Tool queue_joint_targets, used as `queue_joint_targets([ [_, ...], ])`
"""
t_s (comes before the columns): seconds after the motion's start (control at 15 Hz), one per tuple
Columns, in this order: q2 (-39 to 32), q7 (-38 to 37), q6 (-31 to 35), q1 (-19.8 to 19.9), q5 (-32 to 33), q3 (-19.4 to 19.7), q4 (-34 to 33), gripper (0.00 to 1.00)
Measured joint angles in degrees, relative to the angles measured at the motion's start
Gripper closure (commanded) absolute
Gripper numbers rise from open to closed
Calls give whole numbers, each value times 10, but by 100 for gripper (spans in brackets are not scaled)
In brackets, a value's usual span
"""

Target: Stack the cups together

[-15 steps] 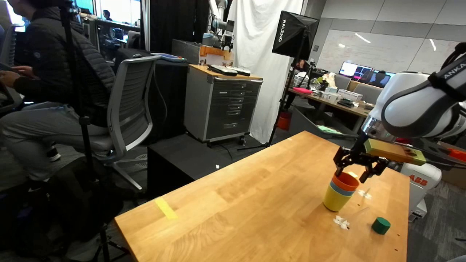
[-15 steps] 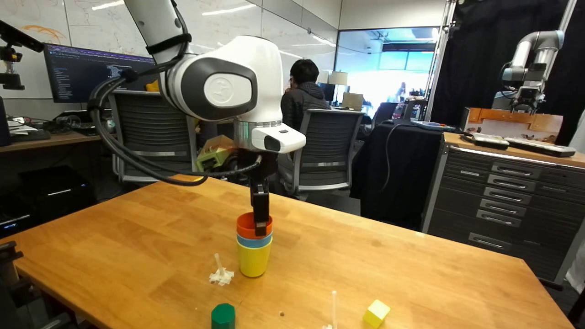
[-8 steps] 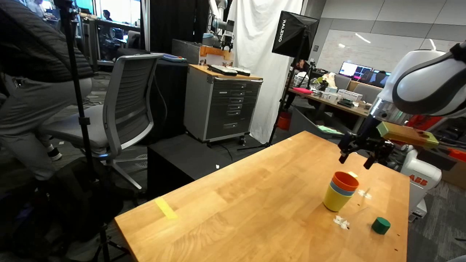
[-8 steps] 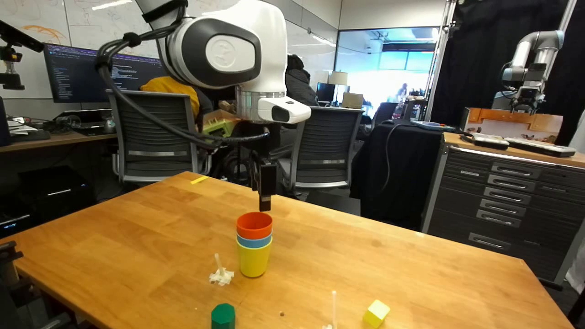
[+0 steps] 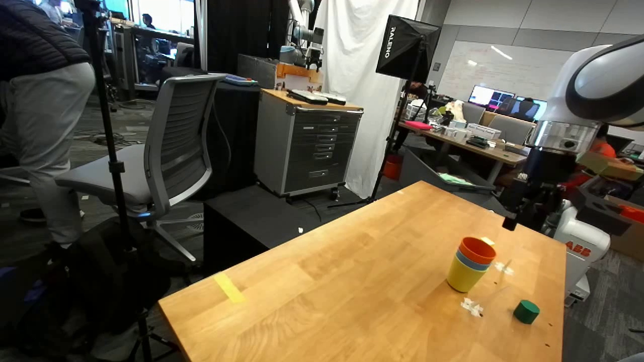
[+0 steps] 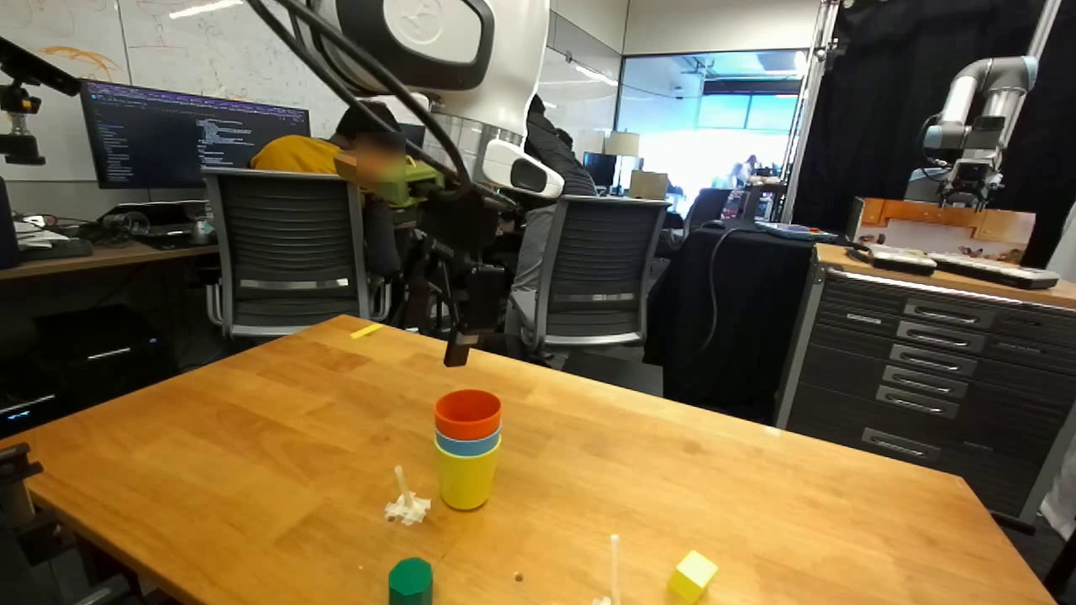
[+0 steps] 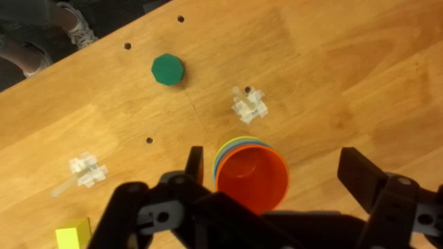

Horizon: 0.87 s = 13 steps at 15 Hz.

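On grained wooden table (image 6: 588,470), smooth round cups (image 6: 467,449) nested; hand (image 7: 271,155) above, jaws apart.

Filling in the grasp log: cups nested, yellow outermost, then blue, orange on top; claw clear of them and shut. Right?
Not quite: the claw is open, not shut; the wrist view shows it spread wide. The rest is right: yellow cup outermost, then blue cup, orange cup on top, claw clear of them.
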State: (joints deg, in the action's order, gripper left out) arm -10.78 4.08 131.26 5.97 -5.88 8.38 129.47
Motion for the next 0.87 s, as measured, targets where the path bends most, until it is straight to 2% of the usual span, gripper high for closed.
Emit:
queue_joint_targets([
  [0.2,2,50,-49,3,5,0,-7,0],
  [0.87,-2,49,-48,3,5,0,-7,0],
])
